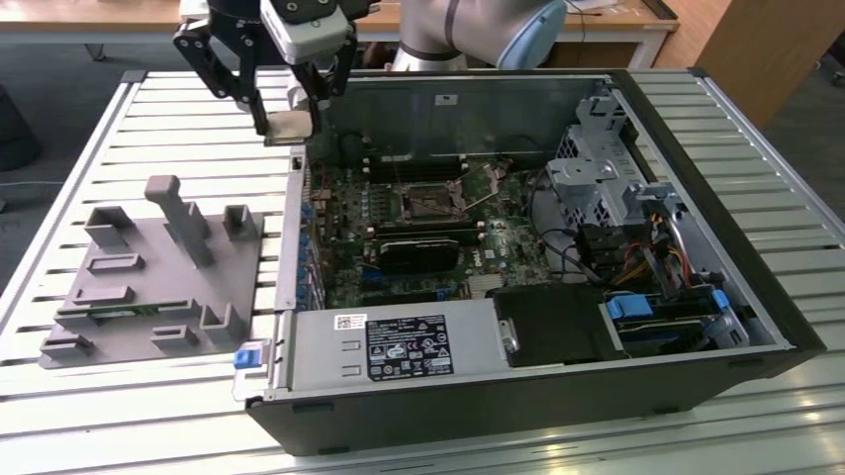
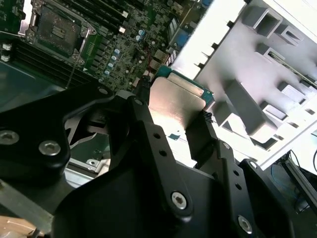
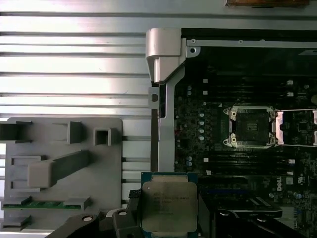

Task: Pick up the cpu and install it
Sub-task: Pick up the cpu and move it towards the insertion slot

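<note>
Gripper: your gripper point(image 1: 292, 117) hangs in the air by the far corner of the computer case point(image 1: 462, 119). In the exterior view that is at about 11 o'clock from the socket point(image 1: 430, 203).

Jaws: they stand wide and clamp the cpu point(image 1: 291, 127) by two opposite edges.

Cpu: you have it off the counter point(image 1: 79, 158), held between the jaws. Its silvery top shows in both wrist views point(image 2: 173, 101) point(image 3: 168, 206), with a thin green rim around the metal.

Socket: it sits on the green board inside the case, well apart from the cpu. In the first wrist view the socket point(image 3: 249, 128) is uncovered, with its metal frame swung open beside it.

Tray: the grey tray point(image 1: 257, 262) with upright pegs lies on the counter at 9 o'clock of the case, just beside it. A green strip of circuit board point(image 3: 39, 204) lies in one slot along its edge.

Case: it lies on its side on the slatted counter with the open side up, so you look straight down at the board.
</note>
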